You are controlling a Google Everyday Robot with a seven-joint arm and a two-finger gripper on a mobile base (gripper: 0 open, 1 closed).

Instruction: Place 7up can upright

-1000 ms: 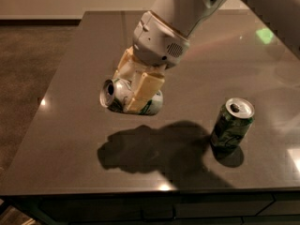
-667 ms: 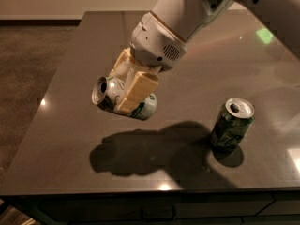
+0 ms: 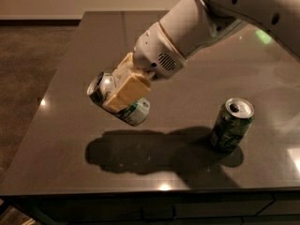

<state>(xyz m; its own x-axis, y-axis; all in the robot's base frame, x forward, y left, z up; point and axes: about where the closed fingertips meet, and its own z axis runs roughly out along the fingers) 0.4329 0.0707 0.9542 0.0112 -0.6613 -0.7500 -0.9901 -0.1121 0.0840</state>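
Observation:
The 7up can [image 3: 135, 111], silver-white with green bands, is held in the air above the left part of the dark table [image 3: 93, 46]. It lies tilted on its side, its top end pointing up-left. My gripper [image 3: 123, 96] is shut on the can's middle, its cream-coloured fingers [image 3: 127, 90] clamping the can from above. The white arm reaches in from the upper right. The can's shadow falls on the table below it.
A darker, mostly green can [image 3: 230, 125] stands upright on the table at the right, near the front. The table's front edge [image 3: 150, 191] runs along the bottom. Brown floor [image 3: 28, 69] lies to the left.
The gripper has carried the 7up can a little to the left, toward the camera. The green can has not moved.

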